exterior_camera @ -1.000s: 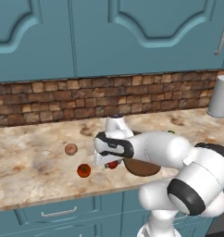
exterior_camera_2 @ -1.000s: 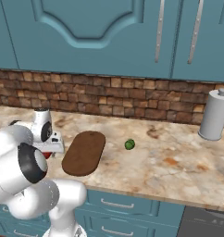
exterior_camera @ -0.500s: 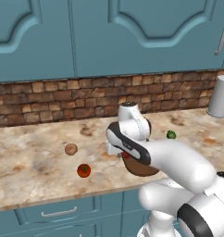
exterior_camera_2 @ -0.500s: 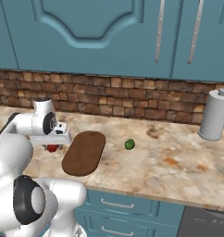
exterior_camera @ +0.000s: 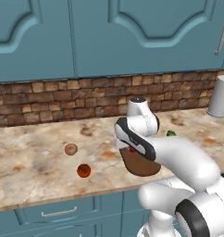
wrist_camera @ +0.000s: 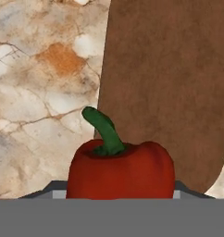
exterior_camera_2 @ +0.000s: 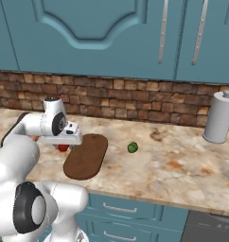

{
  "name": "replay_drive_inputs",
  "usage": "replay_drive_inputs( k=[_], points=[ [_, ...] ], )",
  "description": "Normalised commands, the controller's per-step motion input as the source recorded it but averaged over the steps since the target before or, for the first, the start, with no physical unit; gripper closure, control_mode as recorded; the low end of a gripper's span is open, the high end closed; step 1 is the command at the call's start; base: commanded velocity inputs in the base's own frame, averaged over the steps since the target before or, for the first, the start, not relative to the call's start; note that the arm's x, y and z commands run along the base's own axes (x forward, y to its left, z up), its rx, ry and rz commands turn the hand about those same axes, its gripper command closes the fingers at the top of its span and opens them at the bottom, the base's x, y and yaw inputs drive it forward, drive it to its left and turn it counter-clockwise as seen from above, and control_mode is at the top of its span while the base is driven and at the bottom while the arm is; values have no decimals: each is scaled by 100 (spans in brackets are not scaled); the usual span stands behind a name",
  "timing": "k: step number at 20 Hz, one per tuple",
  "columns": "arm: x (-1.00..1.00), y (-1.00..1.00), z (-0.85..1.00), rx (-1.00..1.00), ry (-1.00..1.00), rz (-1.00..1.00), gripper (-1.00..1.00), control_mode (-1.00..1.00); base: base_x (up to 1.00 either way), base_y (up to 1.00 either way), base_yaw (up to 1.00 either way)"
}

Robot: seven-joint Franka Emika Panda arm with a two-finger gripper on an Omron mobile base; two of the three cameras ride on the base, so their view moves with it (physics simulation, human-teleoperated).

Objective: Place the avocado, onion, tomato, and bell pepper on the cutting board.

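My gripper (exterior_camera_2: 64, 144) is shut on the red bell pepper (wrist_camera: 121, 170), which has a green stem and hangs well above the counter at the near-left edge of the cutting board (wrist_camera: 169, 83). That dark brown oval board (exterior_camera_2: 86, 156) lies bare. In the left base view the pepper (exterior_camera: 131, 149) peeks out under my hand against the board (exterior_camera: 142, 165), inside its left edge. The tan onion (exterior_camera: 71, 149) and the red tomato (exterior_camera: 84, 171) rest on the counter to the left. The dark green avocado (exterior_camera_2: 132, 148) sits to the right of the board.
A paper towel roll (exterior_camera_2: 217, 118) stands at the back right by the brick backsplash. The marble counter's front edge (exterior_camera_2: 149, 197) runs close below the board. Blue cabinets hang overhead.
The arm has swung right from beside the tomato to the board's edge, carrying the bell pepper. Onion, tomato and avocado have stayed put.
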Motion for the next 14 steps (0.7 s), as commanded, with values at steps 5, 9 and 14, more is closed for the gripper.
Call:
replay_drive_inputs(
  k=[5, 9, 14],
  points=[
    [68, -29, -2, 0, 2, 0, 100, -100, 0, 0, 0],
    [65, -10, -31, 0, 7, 0, 100, -100, 0, 0, 0],
    [62, -2, -43, 0, 10, 0, 100, -100, 0, 0, 0]
  ],
)
